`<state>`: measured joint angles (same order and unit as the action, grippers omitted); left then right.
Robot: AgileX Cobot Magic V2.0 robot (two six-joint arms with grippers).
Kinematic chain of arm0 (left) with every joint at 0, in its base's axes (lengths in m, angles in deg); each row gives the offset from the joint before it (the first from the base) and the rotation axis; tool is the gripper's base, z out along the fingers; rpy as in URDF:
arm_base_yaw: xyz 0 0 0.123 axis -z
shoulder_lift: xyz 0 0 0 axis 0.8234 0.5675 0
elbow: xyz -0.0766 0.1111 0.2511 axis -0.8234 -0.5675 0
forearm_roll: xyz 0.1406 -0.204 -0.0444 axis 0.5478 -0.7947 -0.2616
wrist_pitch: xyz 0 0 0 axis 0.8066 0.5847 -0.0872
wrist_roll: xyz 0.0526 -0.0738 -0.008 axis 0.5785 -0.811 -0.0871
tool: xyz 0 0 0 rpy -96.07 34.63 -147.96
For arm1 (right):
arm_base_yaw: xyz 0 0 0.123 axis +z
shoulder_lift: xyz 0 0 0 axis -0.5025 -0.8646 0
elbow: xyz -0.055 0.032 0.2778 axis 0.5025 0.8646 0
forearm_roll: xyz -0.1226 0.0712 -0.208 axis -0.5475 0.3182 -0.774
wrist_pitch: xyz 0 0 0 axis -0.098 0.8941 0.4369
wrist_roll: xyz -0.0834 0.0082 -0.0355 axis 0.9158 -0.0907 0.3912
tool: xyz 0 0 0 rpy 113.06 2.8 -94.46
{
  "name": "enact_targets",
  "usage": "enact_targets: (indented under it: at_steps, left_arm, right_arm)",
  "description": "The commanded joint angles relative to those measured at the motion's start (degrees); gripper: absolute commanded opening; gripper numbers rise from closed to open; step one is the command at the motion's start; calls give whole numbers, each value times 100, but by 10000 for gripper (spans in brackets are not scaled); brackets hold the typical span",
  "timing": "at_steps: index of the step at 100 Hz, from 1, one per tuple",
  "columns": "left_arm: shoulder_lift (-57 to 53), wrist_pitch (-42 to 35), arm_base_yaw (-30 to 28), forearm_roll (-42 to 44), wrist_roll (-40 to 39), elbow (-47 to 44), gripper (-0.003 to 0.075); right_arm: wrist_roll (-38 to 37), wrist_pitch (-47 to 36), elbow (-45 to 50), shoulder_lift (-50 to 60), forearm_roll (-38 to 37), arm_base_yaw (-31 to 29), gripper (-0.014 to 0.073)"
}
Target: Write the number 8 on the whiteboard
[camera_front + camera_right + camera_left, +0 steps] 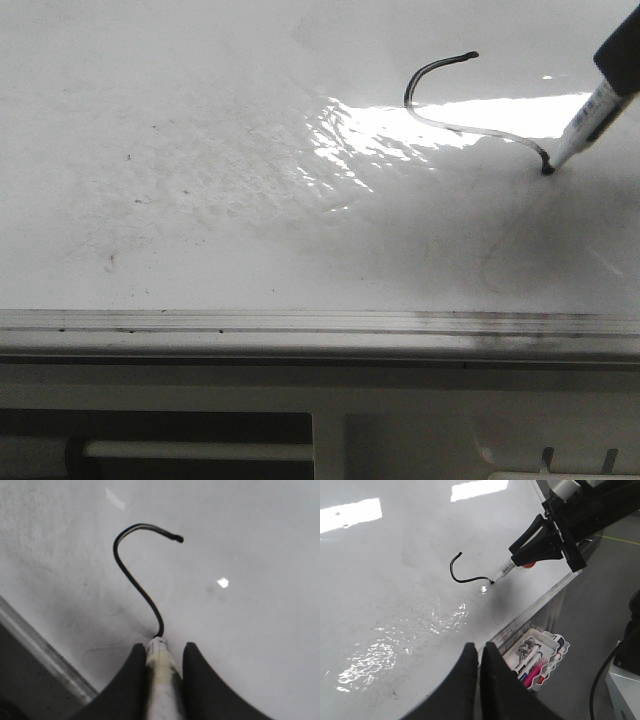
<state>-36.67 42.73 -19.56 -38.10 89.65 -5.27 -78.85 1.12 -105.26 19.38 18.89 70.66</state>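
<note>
The whiteboard lies flat, glossy and smudged grey, with a silver rail along its near edge. On it only the first part of the number 8 stands as one thin black stroke: a hook on top that bends into an S-curve. The stroke also shows in the left wrist view and the right wrist view. My right gripper is shut on a white marker. The marker's tip touches the board at the stroke's lower end. My left gripper is shut and empty, above the board near the rail.
A faint grey erased curve lies on the whiteboard below the marker tip. A white holder with several markers hangs off the board's edge. Bright glare covers the board's middle. Grey floor shows beyond the edge.
</note>
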Motion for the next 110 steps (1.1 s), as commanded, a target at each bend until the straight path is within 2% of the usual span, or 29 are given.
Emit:
enact_targets:
  at_steps: [1, 21, 38, 55, 79, 91, 96, 101, 110]
  left_arm:
    - [46, -328, -13, -217, -53, 140, -20]
    - [46, -328, -13, -217, -53, 140, -20]
    - [46, -328, -13, -217, -53, 140, -20]
    - [46, -328, -13, -217, -53, 140, -20]
    - [46, -328, -13, -217, -53, 140, -20]
    - [46, -304, -13, -217, -53, 140, -13]
    - [46, -264, -13, -217, -15, 140, 27]
    - [86, -240, -13, -204, 17, 140, 113]
    - [314, -215, -13, -189, 155, 140, 352]
  right_arm:
    - [5, -468, 19, -52, 58, 44, -42]
    - [5, -1420, 10, -483, -102, 165, -42]
    - [5, -1090, -499, -567, -536, -198, -42]
    - [5, -1025, -1007, -594, -608, -542, -43]
    - [5, -931, -1073, -636, -338, -509, -43]
    - [122, -910, -1190, -130, 130, -92, -48]
    - [122, -898, -1190, 107, 299, 198, -62]
    - [122, -777, -1190, 313, 422, 517, -71]
    - [122, -247, -1190, 393, 616, 1068, -71]
